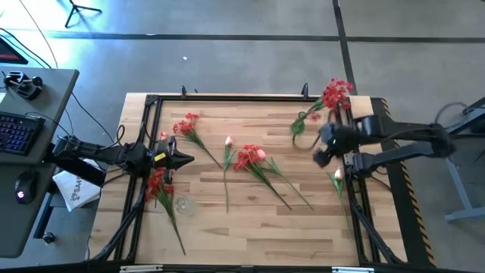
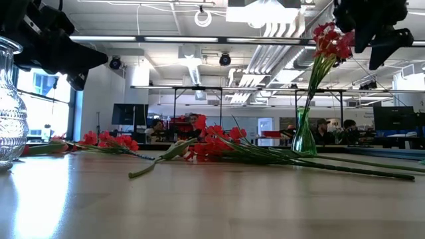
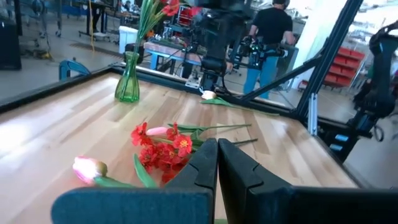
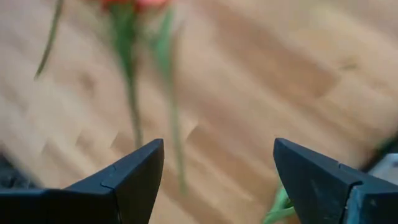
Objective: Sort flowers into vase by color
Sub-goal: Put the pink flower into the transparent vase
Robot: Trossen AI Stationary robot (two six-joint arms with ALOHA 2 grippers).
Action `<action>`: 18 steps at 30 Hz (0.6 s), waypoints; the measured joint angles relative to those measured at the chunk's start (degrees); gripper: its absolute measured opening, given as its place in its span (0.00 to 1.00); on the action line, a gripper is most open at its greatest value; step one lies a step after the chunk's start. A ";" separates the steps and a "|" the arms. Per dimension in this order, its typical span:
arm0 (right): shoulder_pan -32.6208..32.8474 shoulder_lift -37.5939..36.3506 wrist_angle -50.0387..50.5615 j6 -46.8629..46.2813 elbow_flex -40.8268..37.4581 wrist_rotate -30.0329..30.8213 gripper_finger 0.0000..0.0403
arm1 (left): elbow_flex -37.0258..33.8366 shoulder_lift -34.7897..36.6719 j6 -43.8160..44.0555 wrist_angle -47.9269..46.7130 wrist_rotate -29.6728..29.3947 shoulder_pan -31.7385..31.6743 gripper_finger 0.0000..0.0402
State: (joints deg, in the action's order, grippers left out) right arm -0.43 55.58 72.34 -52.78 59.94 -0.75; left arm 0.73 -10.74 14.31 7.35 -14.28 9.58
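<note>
We see the wooden desk (image 1: 250, 220) from above, with the flowers scattered across its middle. A red cluster (image 1: 248, 157) sits at centre with a pink bud (image 1: 229, 141) just to its left; another red stem (image 1: 186, 125) lies to the upper left. A green vase (image 1: 300, 125) at upper right holds red blossoms (image 1: 336, 94); from above the glass is hard to make out. In the low view it reads clearly, the green vase (image 2: 304, 138) upright behind the lying stems.

Left pincer (image 1: 189, 158) hangs at the left side of the frame, clenched, empty; its wrist view shows the fingers (image 3: 202, 168) pressed together. Red flowers (image 1: 155, 184) lie partly hidden beneath that arm. A clear glass vase (image 1: 182, 205) just below is nearly invisible from above and cut off at the left edge in the low view (image 2: 11, 106).

Right pincer (image 1: 318, 151) hovers at the right of the frame near the green vase, released, jaws spread wide with nothing between them; its wrist view is blurred. A pink bud (image 1: 338, 175) lies below it, half covered by the arm. People in the background are too small to make out.
</note>
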 joint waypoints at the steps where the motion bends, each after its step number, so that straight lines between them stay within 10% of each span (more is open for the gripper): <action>1: 3.09 0.96 -1.38 -0.67 0.00 0.15 0.74 | 0.00 0.02 1.31 -0.04 0.00 -0.02 0.00; 10: 27.75 13.90 -22.41 0.77 0.00 19.08 0.74 | 2.11 -3.08 5.13 0.46 -7.19 -0.02 0.00; 18: 33.48 29.89 -30.19 8.75 0.00 33.34 0.74 | 14.35 -15.39 7.14 -4.72 -8.84 -0.02 0.00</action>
State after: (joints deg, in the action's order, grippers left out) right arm 33.05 85.47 42.15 -44.03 59.94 32.59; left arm 15.08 -26.13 21.45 2.64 -23.12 9.57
